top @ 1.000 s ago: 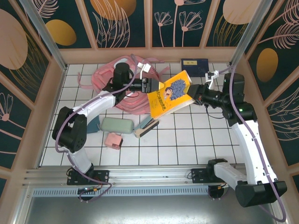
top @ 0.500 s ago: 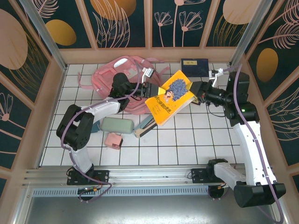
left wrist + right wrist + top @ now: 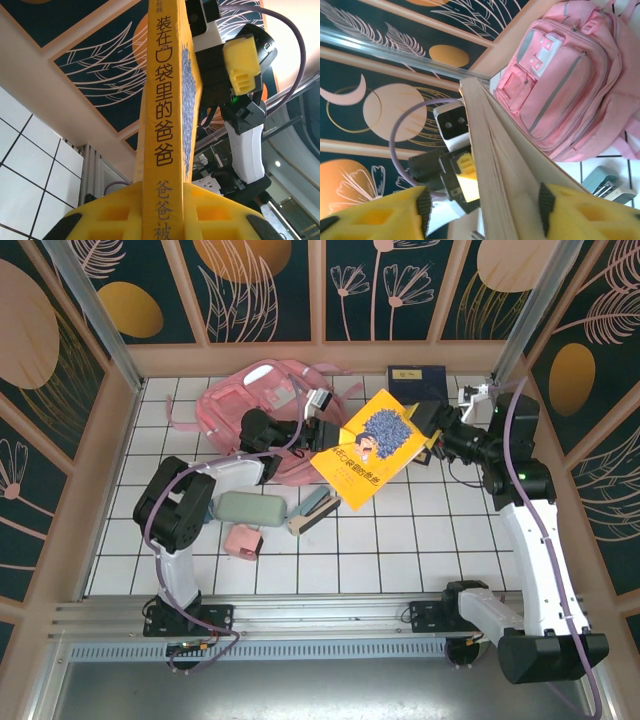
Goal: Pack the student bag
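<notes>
The book (image 3: pixel 162 115) runs off the top and bottom of my left wrist view — its lowest characters are cut short at my left pincer (image 3: pixel 162 210). From above it hides part of the student bag's (image 3: pixel 235 405) right side; the right wrist view crops the bag at the right.

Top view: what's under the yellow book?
The yellow book hangs above the tiled table; the student bag meets its left corner, and a beige item lies by its lower edge. Directly beneath is covered.

The student bag (image 3: pixel 560 85) is matt pink cloth; the book (image 3: pixel 372 452) has a smooth, glossy yellow paper cover.
</notes>
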Controlling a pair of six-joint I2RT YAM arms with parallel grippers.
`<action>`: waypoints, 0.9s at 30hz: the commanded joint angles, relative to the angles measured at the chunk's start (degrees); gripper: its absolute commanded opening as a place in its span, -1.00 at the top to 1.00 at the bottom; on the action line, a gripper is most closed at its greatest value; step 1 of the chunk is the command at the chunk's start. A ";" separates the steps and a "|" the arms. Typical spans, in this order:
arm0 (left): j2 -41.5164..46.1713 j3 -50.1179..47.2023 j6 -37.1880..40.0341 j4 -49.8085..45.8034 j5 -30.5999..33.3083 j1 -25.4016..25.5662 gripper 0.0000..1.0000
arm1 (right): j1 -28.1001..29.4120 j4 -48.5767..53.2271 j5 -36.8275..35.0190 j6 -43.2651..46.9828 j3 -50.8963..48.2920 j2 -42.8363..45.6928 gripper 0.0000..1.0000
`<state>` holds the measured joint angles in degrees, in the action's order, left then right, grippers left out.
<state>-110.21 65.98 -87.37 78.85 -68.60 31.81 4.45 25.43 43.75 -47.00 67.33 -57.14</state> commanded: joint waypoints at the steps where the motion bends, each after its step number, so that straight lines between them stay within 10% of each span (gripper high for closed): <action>1: -1.47 -0.32 -6.29 12.02 1.54 -0.55 1.00 | 0.51 -3.96 2.63 -0.33 1.83 2.01 -0.42; 6: -5.91 0.85 -19.23 26.15 4.52 -2.49 1.00 | 0.65 0.67 -0.10 4.26 7.83 3.96 -0.50; 17: -4.24 2.62 -20.17 24.92 6.81 -3.03 1.00 | 0.66 16.49 -27.20 10.79 2.65 9.16 -0.84; 27: -0.99 1.98 -17.66 19.95 9.26 -2.98 1.00 | 0.74 -18.81 -6.44 -9.22 -31.31 21.96 -0.98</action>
<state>-114.98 66.39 -106.10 88.53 -62.43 28.93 4.97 23.97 29.23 -47.77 40.91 -38.28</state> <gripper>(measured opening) 0.170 0.989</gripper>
